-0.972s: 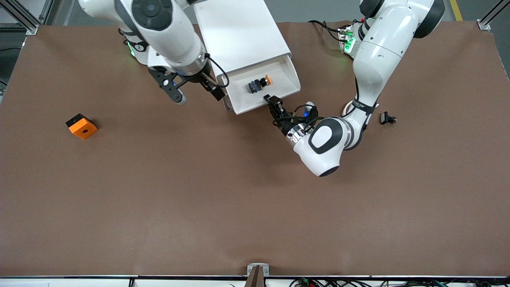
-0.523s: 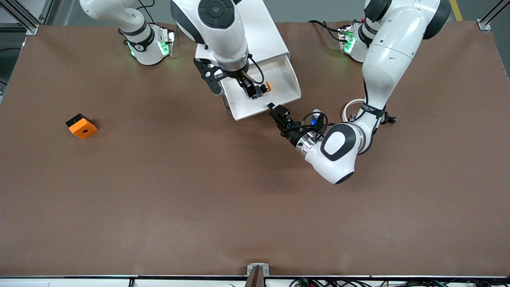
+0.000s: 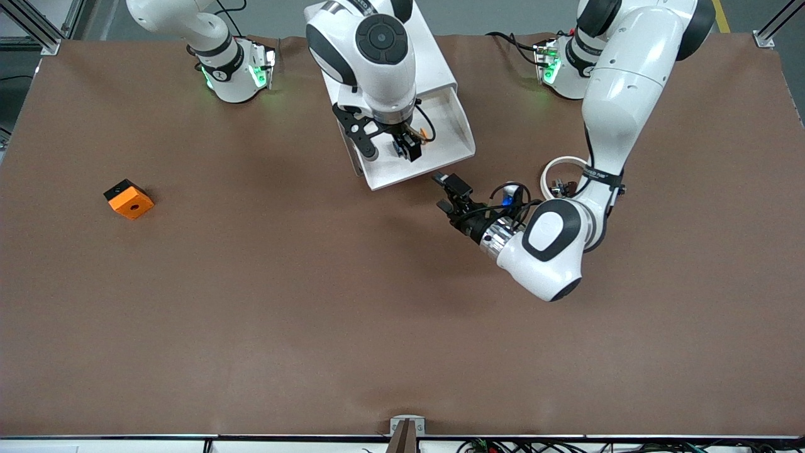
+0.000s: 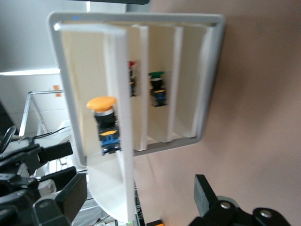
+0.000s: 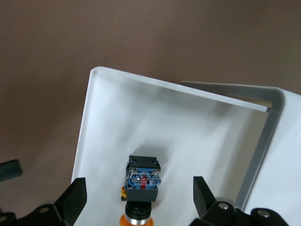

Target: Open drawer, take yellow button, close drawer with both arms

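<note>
In the upper middle of the front view, the right gripper [image 3: 407, 146] is hovering with wide jaws over the button [image 5: 141, 186] lying in the open drawer [image 3: 462, 135], so it should be descending straight and centered, while the left gripper [image 3: 450, 192], jaws apart, is backing away just below the drawer front.

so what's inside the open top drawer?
The drawer holds one button, orange cap, black-and-blue body, lying on its white floor. The open right claw hangs over it, covering most of it from the front; nothing else shows inside.

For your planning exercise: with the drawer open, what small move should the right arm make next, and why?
Probably lower the right gripper and close on the button: it hangs open over the pulled-out drawer, a finger either side of the button. The left gripper is moving away, open, from the front of the drawer.
</note>
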`<control>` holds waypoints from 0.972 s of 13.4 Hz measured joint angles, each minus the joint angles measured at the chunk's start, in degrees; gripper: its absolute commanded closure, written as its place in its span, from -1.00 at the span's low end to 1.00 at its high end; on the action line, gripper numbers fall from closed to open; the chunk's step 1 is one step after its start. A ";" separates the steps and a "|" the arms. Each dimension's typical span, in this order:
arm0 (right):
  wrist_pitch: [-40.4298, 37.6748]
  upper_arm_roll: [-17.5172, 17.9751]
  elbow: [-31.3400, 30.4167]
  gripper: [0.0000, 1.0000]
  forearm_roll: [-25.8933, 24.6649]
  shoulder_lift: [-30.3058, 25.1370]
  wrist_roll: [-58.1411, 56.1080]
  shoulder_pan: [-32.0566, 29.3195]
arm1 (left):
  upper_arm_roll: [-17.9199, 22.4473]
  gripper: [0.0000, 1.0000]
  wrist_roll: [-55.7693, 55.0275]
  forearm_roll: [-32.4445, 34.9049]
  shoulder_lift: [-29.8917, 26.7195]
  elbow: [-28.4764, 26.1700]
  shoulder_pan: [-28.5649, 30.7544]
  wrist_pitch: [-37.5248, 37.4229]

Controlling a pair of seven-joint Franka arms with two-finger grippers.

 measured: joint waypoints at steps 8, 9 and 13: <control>3.03 -0.02 -3.33 -0.70 -0.26 1.14 0.00 2.24 | 7.92 -1.00 24.03 9.19 -0.14 3.75 0.21 0.03; 3.11 -0.02 -3.33 -0.51 -0.27 1.45 0.01 2.43 | 8.74 -1.00 28.19 11.21 -0.25 4.10 0.21 0.23; 4.19 -0.02 -3.32 0.55 -0.32 2.25 0.00 2.80 | 11.31 -1.00 45.90 19.98 -1.48 5.25 0.27 4.05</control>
